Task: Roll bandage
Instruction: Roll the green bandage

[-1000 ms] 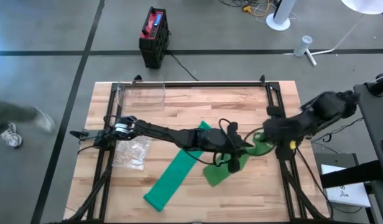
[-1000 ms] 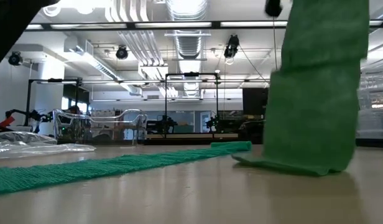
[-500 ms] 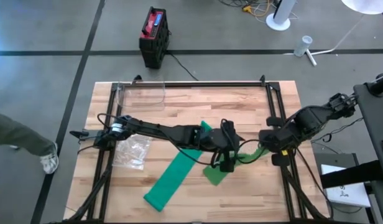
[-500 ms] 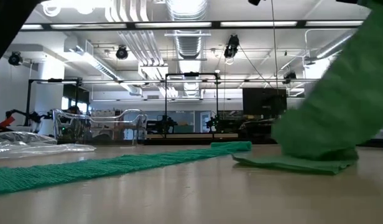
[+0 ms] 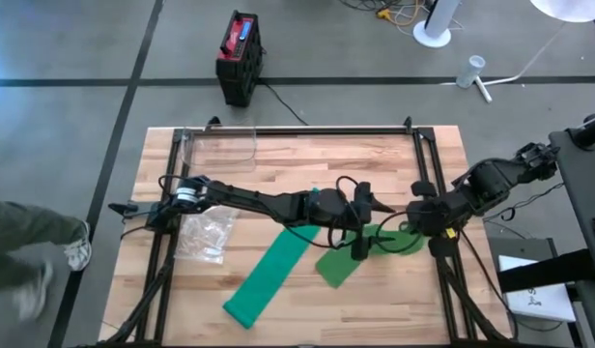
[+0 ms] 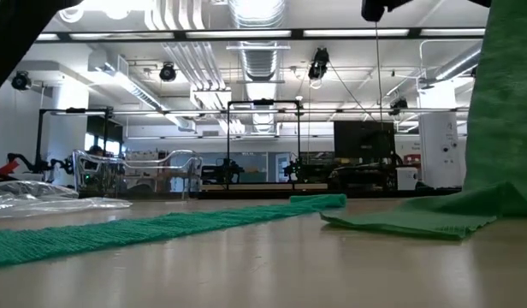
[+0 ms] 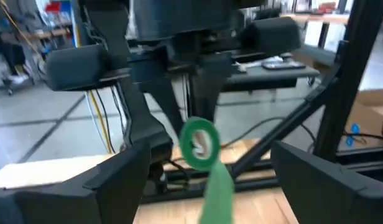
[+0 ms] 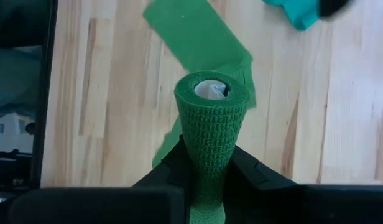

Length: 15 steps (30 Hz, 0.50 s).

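A green bandage lies partly unrolled on the wooden table (image 5: 278, 164). A separate teal strip (image 5: 273, 271) lies flat at the near middle, and a folded stretch (image 5: 360, 253) of the green bandage lies to its right. The rolled end (image 8: 210, 118), with a white core, is in my right gripper (image 5: 420, 217), which is shut on it right of centre. My left gripper (image 5: 365, 224) is open just left of the roll. Its fingers stand wide on either side of the hanging strip (image 7: 216, 190). My right gripper pinches the roll's round side (image 8: 210, 152) between its two fingers, at the end away from the white core (image 8: 210, 89). The fingers slant down from the table's right and lie along the roll. The roll is lifted clear and the strip (image 6: 503, 103) hangs from it to the table.
A crumpled clear plastic bag (image 5: 206, 237) lies at the left. A clear plastic container (image 5: 220, 145) stands at the far left corner. Dark metal rails (image 5: 442, 280) run along the table's sides. A person (image 5: 27, 256) walks on the floor to the left.
My right gripper has come down with the roll. The hanging strip has followed it, and more of the bandage now lies flat on the table.
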Available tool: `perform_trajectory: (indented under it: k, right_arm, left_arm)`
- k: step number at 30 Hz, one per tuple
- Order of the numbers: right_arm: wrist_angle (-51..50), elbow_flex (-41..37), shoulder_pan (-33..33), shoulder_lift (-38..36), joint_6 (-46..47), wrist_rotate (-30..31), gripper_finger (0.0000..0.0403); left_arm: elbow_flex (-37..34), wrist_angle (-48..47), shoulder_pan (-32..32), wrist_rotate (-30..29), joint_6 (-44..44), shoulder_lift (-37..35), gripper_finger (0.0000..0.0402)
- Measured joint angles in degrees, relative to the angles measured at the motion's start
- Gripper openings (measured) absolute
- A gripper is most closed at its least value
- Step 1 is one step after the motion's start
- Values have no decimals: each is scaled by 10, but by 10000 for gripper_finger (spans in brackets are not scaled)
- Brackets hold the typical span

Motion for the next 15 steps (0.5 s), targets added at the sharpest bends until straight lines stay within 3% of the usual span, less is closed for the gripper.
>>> perform_trajectory:
  k: [5, 10, 15]
  right_arm:
    - [19, -18, -20, 30, -48, 7, 48]
    - [25, -17, -58, 77, -90, 16, 48]
    - [23, -7, -102, 117, -123, 16, 48]
  left_arm:
    - [-36, 51, 22, 4, -21, 0, 307]
    - [-53, 51, 37, 72, -45, 2, 297]
    - [-79, 63, 35, 94, -29, 1, 285]
